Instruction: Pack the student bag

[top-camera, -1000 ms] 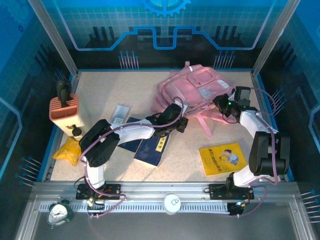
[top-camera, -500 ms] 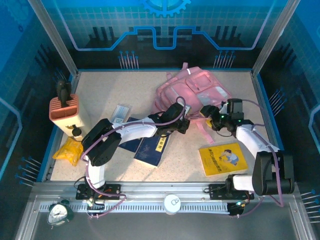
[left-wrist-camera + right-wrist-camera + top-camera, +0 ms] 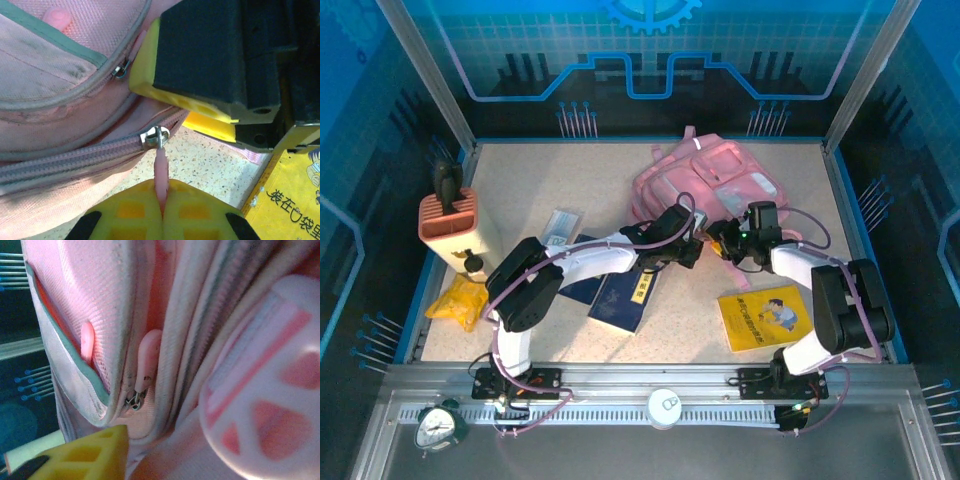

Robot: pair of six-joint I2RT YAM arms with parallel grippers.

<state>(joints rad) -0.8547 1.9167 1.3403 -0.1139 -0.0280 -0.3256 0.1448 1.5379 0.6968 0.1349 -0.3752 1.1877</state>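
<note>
Task item: the student bag, a large soft pink fabric backpack (image 3: 705, 180) with zip pockets and pink straps.
Location: it lies slumped on the speckled worktop (image 3: 540, 190), directly beyond both claws, with its near edge touching them.
Left claw (image 3: 161, 207): clenched on the pale pink flat zip pull tab (image 3: 159, 170). The tab runs straight out from between the yellow pads to the metal slider (image 3: 154, 137) just ahead.
Right claw (image 3: 722, 238): pressed against the bag fabric just beside the left claw, on the far side of the zip. It is partly open, not clamped on cloth; whether it is closing cannot be told.
Zip state: the teeth ahead of the slider appear closed, so the pocket probably remains to be opened.
Handling, weight: likely light, and prone to sliding across the worktop if pulled by one claw alone.
Handling, stiffness: limp cloth that will bunch and fold instead of resisting.
Hold point, primary: the pull tab, gripped across its flat faces and drawn along the zip line.
Hold point, secondary: a fold of fabric or a seam close beside the zip, held as a counter-hold.
Risk: the thin tab may slip from the pads under an oblique pull.
Items to load: a yellow illustrated book (image 3: 763, 317) near the right claw, on its base side. Dark blue booklets (image 3: 620, 295) near the left claw, on its base side.
</note>
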